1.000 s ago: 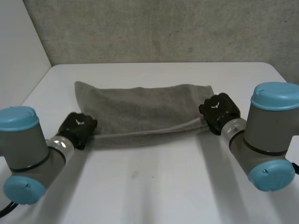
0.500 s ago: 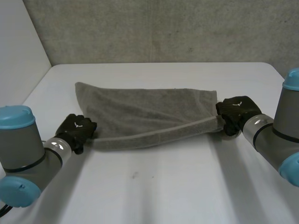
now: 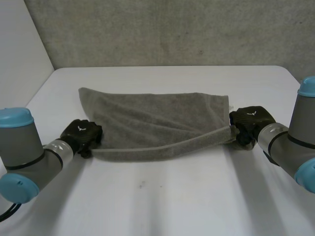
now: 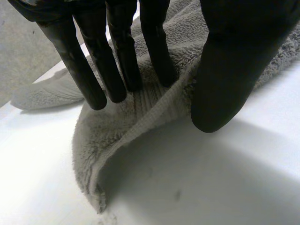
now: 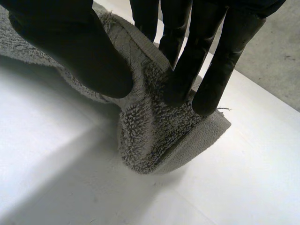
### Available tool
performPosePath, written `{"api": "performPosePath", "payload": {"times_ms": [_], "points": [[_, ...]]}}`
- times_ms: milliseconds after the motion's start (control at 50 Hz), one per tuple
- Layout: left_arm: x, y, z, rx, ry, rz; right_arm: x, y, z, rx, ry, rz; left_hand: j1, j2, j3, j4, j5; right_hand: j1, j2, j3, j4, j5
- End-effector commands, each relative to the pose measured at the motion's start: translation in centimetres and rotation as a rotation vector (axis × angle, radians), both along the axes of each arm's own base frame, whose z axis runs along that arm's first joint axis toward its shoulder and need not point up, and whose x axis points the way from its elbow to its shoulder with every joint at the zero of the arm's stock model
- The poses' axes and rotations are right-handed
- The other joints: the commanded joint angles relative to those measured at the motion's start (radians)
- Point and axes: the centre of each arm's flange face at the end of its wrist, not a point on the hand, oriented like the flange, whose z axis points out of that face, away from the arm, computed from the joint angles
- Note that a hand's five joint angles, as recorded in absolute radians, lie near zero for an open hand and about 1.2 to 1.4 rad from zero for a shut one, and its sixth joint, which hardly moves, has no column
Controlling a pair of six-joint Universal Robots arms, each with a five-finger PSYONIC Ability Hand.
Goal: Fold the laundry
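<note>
A grey towel (image 3: 152,118) lies stretched across the white table (image 3: 172,196), with its near edge folded over into a raised hem. My left hand (image 3: 81,133) is at the near left corner. In the left wrist view its straight fingers (image 4: 122,56) rest on top of the towel (image 4: 117,136) and the thumb (image 4: 229,70) presses the lifted hem from the other side. My right hand (image 3: 248,120) is at the near right corner. There the thumb (image 5: 70,42) and fingers (image 5: 206,56) pinch the towel's doubled corner (image 5: 154,136) just above the table.
A grey wall runs behind the table's far edge, and a white wall stands at the far left. Bare tabletop lies in front of the towel, between my two arms.
My right hand has drawn the near right corner out to the right, pulling the towel longer and flatter. The left hand moved slightly lower and its fingers loosened.
</note>
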Motion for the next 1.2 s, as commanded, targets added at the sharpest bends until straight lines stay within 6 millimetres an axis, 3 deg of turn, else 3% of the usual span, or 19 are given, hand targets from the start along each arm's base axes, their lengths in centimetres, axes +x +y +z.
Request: {"api": "performPosePath", "payload": {"times_ms": [20, 100, 140, 160, 200, 220, 260, 300, 340, 360, 440, 560, 600, 680, 920, 1040, 1160, 1180, 1200], "points": [[0.1, -0.8, 0.8, -0.026, 0.005, 0.017, -0.3, -0.2, 0.4, -0.008, -0.006, -0.012, 0.694, 0.694, 0.694, 0.694, 0.695, 0.436, 0.230, 0.214, 0.204, 0.240], [1.0, -1.0, 3.2, -0.075, 0.015, 0.044, -0.3, -0.2, 0.8, -0.024, 0.002, -0.010, 0.694, 0.694, 0.694, 0.694, 0.695, 0.436, 0.230, 0.214, 0.204, 0.240], [1.6, 0.1, 6.3, -0.131, 0.011, 0.050, -0.3, 0.0, 1.7, -0.033, 0.030, 0.009, 0.694, 0.694, 0.694, 0.694, 0.695, 0.436, 0.230, 0.214, 0.204, 0.240], [1.6, 0.1, 6.3, -0.131, 0.011, 0.050, -0.3, 0.0, 1.7, -0.033, 0.031, 0.009, 0.694, 0.694, 0.694, 0.694, 0.695, 0.436, 0.230, 0.214, 0.204, 0.240], [1.7, 2.4, 8.8, -0.139, -0.006, 0.035, -0.9, 1.7, 3.0, -0.006, 0.164, 0.072, 0.694, 0.694, 0.694, 0.694, 0.695, 0.436, 0.230, 0.214, 0.204, 0.240], [1.7, 2.4, 8.8, -0.139, -0.006, 0.035, -0.9, 1.8, 3.0, -0.006, 0.165, 0.073, 0.694, 0.694, 0.694, 0.694, 0.695, 0.436, 0.230, 0.214, 0.204, 0.240], [2.3, 5.6, 10.7, -0.094, -0.076, 0.012, -1.4, 3.0, 3.4, 0.028, 0.271, 0.128, 0.694, 0.694, 0.694, 0.694, 0.695, 0.436, 0.230, 0.214, 0.204, 0.240], [2.6, 7.1, 10.8, -0.046, -0.132, -0.009, -3.0, 5.4, 3.0, 0.138, 0.485, 0.249, 0.694, 0.694, 0.694, 0.694, 0.695, 0.436, 0.230, 0.214, 0.204, 0.240], [2.8, 8.3, 10.8, 0.002, -0.196, -0.043, -3.6, 6.3, 2.7, 0.190, 0.563, 0.308, 0.694, 0.694, 0.694, 0.694, 0.695, 0.436, 0.230, 0.214, 0.204, 0.240], [3.0, 9.4, 10.5, 0.046, -0.261, -0.082, -3.8, 6.6, 2.6, 0.200, 0.596, 0.339, 0.694, 0.694, 0.694, 0.694, 0.695, 0.436, 0.230, 0.214, 0.204, 0.240], [3.1, 9.7, 10.0, 0.051, -0.351, -0.130, -3.7, 6.0, 3.0, 0.160, 0.587, 0.316, 0.694, 0.694, 0.694, 0.694, 0.695, 0.436, 0.230, 0.214, 0.204, 0.240], [2.4, 6.5, 7.4, 0.000, -0.361, -0.125, -2.8, 2.8, 3.4, 0.058, 0.466, 0.211, 0.694, 0.694, 0.694, 0.694, 0.695, 0.436, 0.230, 0.214, 0.204, 0.240], [1.2, 4.5, 6.0, -0.039, -0.368, -0.132, -1.8, 0.8, 1.6, 0.040, 0.429, 0.187, 0.694, 0.694, 0.694, 0.694, 0.695, 0.436, 0.230, 0.214, 0.204, 0.240], [-1.6, 1.5, 4.3, -0.122, -0.370, -0.122, 0.7, -1.0, -0.2, -0.042, 0.453, 0.170, 0.694, 0.694, 0.694, 0.694, 0.695, 0.436, 0.230, 0.214, 0.204, 0.240], [-6.8, -5.9, 3.2, -0.404, -0.311, -0.106, 1.9, -7.8, -1.7, -0.360, 0.478, -0.018, 0.694, 0.694, 0.694, 0.694, 0.695, 0.436, 0.230, 0.214, 0.204, 0.240], [-7.6, -8.0, 3.0, -0.450, -0.293, -0.097, 2.5, -9.4, -3.3, -0.432, 0.534, -0.007, 0.694, 0.694, 0.694, 0.694, 0.695, 0.436, 0.230, 0.214, 0.204, 0.240], [-7.9, -8.6, 2.1, -0.449, -0.293, -0.106, 2.8, -10.2, -4.0, -0.450, 0.529, -0.009, 0.694, 0.694, 0.694, 0.694, 0.695, 0.436, 0.230, 0.214, 0.204, 0.240], [-7.9, -8.6, 1.9, -0.447, -0.298, -0.110, 2.8, -10.3, -4.1, -0.453, 0.528, -0.010, 0.694, 0.694, 0.694, 0.694, 0.695, -0.005, -0.211, -0.227, -0.237, -0.201], [-7.9, -8.5, 1.8, -0.446, -0.301, -0.108, 2.9, -10.3, -4.0, -0.455, 0.525, -0.012, 0.232, 0.232, 0.232, 0.233, 0.233, -0.643, -0.849, -0.865, -0.875, -0.839]]}}
